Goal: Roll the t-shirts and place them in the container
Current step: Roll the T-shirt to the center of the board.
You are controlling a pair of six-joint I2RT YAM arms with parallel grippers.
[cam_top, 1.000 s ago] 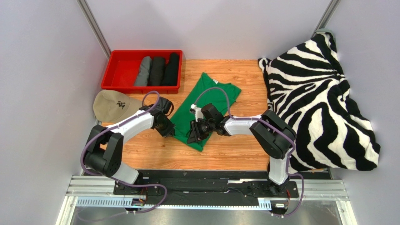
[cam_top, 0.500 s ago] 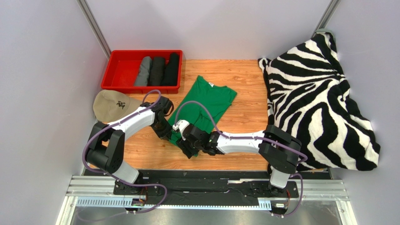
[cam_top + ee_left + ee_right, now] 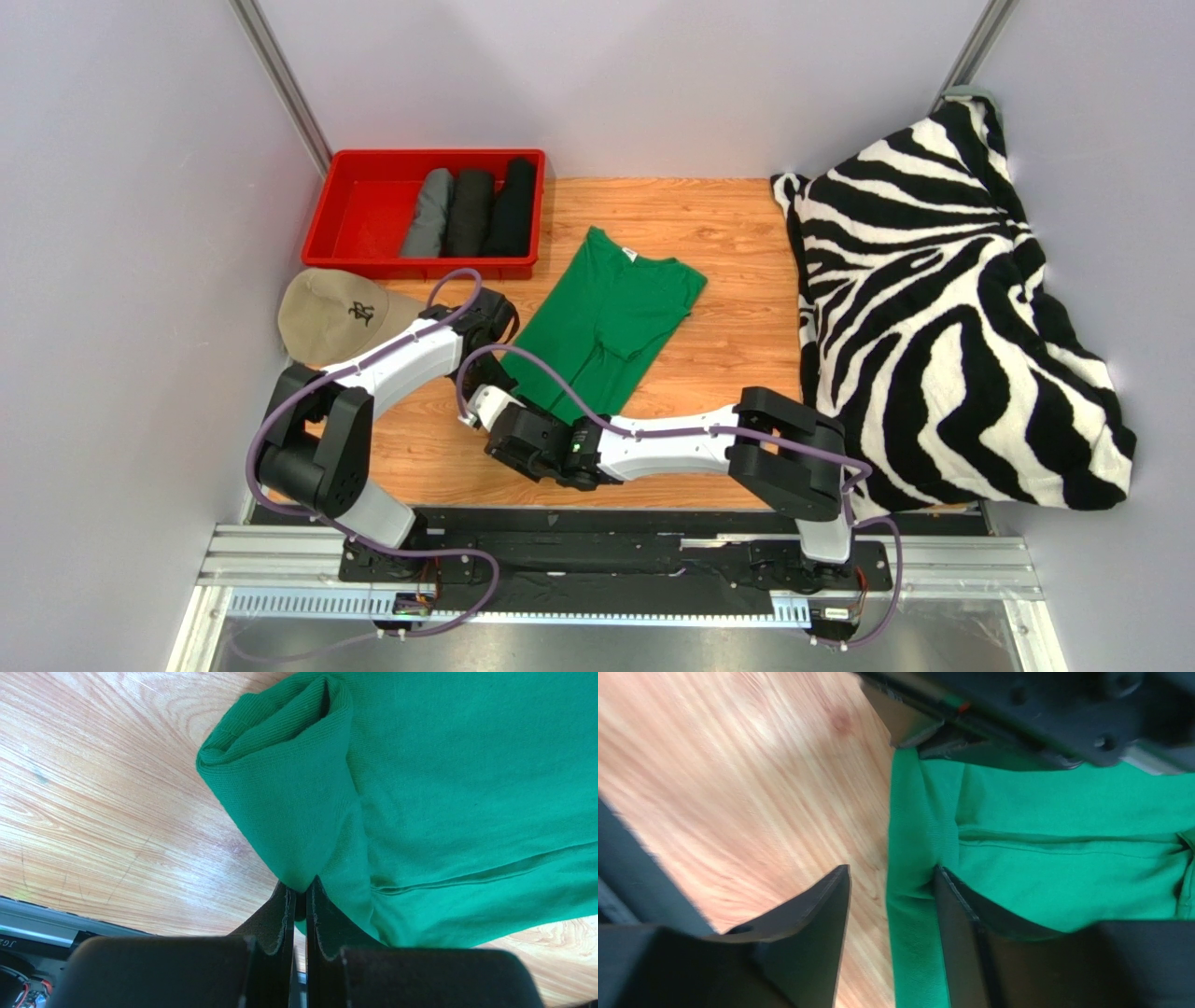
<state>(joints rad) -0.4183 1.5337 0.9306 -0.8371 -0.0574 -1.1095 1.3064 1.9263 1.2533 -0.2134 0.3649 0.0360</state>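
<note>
— Where is the right gripper (image 3: 892, 875)?
— Lower centre of the top view. Its jaws stand apart astride the green t-shirt (image 3: 617, 315)'s near edge, gripping nothing.
— And the left gripper (image 3: 299, 885)?
— Just above it, pinched tight on a bunched fold at the shirt's lower-left corner.
— The shirt?
— Mid-frame, flat on the wooden table (image 3: 730, 224).
— Others?
— The grey rolled t-shirt (image 3: 428, 213) and black rolled t-shirts (image 3: 471, 210) lie in the red tray (image 3: 362, 210), upper left.

On my overhead feed, the wooden table (image 3: 730, 224) carries four things. A red tray (image 3: 365, 262) sits at upper left, with a beige cap (image 3: 330, 315) just below it. A green t-shirt (image 3: 617, 315) is spread at centre, and a zebra-striped blanket (image 3: 940, 308) is heaped along the right.
</note>
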